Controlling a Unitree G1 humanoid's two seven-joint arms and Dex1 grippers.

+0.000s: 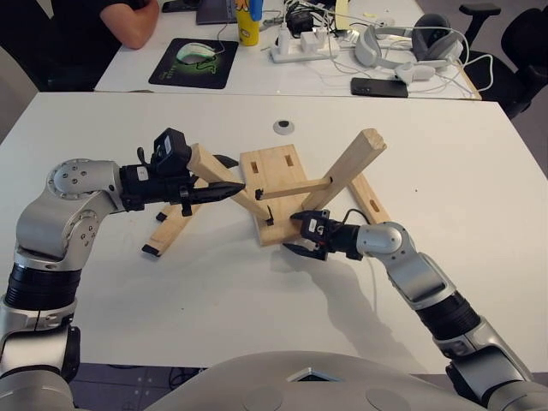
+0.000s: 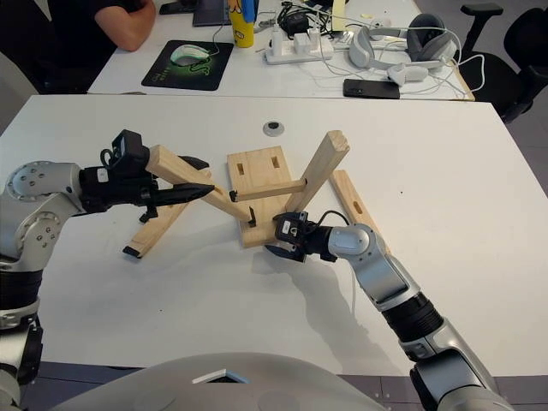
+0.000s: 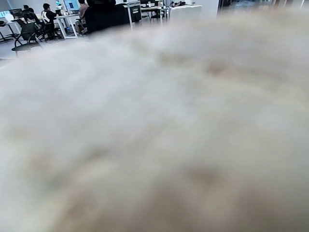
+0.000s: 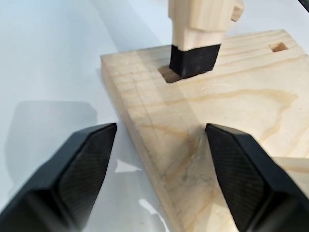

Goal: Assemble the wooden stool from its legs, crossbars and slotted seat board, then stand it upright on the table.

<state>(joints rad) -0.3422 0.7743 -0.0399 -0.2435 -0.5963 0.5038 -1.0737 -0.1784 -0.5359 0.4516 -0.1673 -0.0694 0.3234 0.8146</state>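
The slotted seat board (image 1: 276,175) lies flat at mid-table. My left gripper (image 1: 216,178) is shut on a wooden leg (image 1: 224,180) that slants down to the board's near edge, its black tip by a slot. A second leg (image 1: 351,163) rises tilted from the board's near corner, and its black-capped end (image 4: 193,60) sits in a slot. A thin crossbar (image 1: 295,187) juts from that leg over the board. My right gripper (image 1: 303,236) stands open at the board's near corner (image 4: 159,145), one finger (image 4: 77,169) over the table.
Another leg (image 1: 171,229) lies on the table under the held one, and one more (image 1: 370,199) lies right of the board. A round grommet (image 1: 283,128) sits behind. A cluttered desk (image 1: 282,73) adjoins the far edge. Bare table surrounds the parts.
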